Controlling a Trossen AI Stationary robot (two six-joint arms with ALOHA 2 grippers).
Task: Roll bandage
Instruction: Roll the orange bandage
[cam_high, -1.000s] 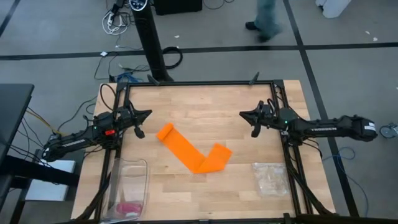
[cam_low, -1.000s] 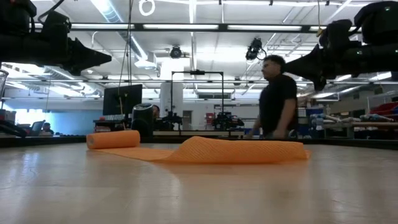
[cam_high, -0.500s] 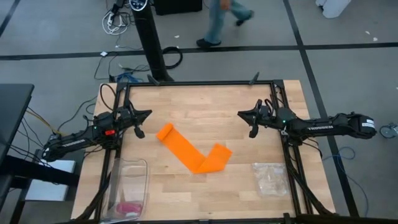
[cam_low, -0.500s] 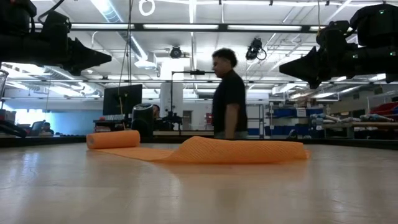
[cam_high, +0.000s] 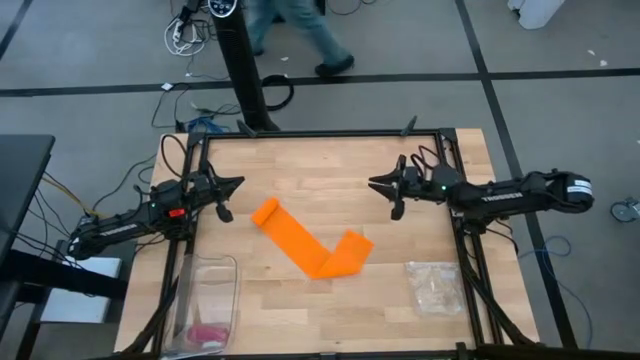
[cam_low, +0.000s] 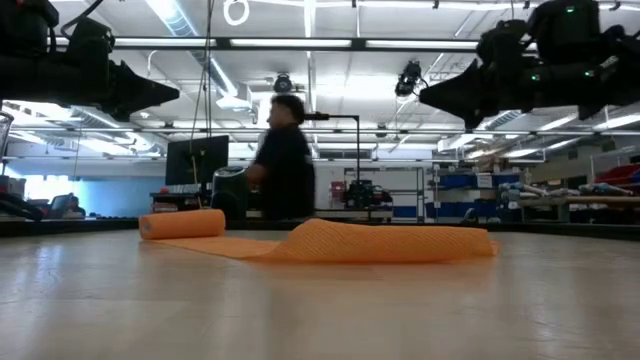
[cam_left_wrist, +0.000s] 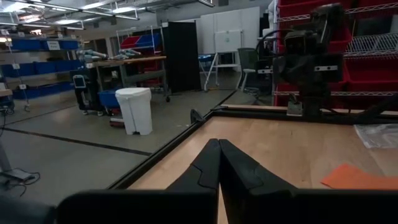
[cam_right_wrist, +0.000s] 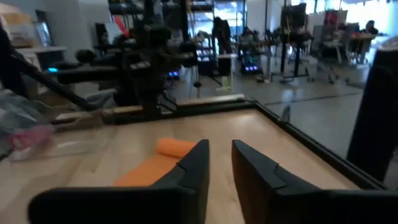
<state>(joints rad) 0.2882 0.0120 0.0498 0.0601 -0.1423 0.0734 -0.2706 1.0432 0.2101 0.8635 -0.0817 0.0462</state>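
Note:
The orange bandage (cam_high: 315, 250) lies flat on the wooden table in a V shape, doubled back on itself near the table's middle. Its far left end is a small roll (cam_high: 264, 212), which also shows in the low view (cam_low: 182, 223) and the right wrist view (cam_right_wrist: 176, 147). My left gripper (cam_high: 235, 183) hovers shut above the table's left side, left of the roll, and touches nothing. My right gripper (cam_high: 375, 184) hovers slightly open (cam_right_wrist: 221, 146) above the table's right half, pointing toward the bandage.
A clear plastic box (cam_high: 205, 295) with a pink bundle (cam_high: 207, 333) stands at the near left corner. A clear zip bag (cam_high: 435, 287) lies at the near right. A person (cam_high: 300, 30) walks on the floor beyond the far edge.
My right gripper has moved toward the table's left edge, closer to the bandage, staying above the table. The person behind the table has walked from right to left. The bandage has not moved.

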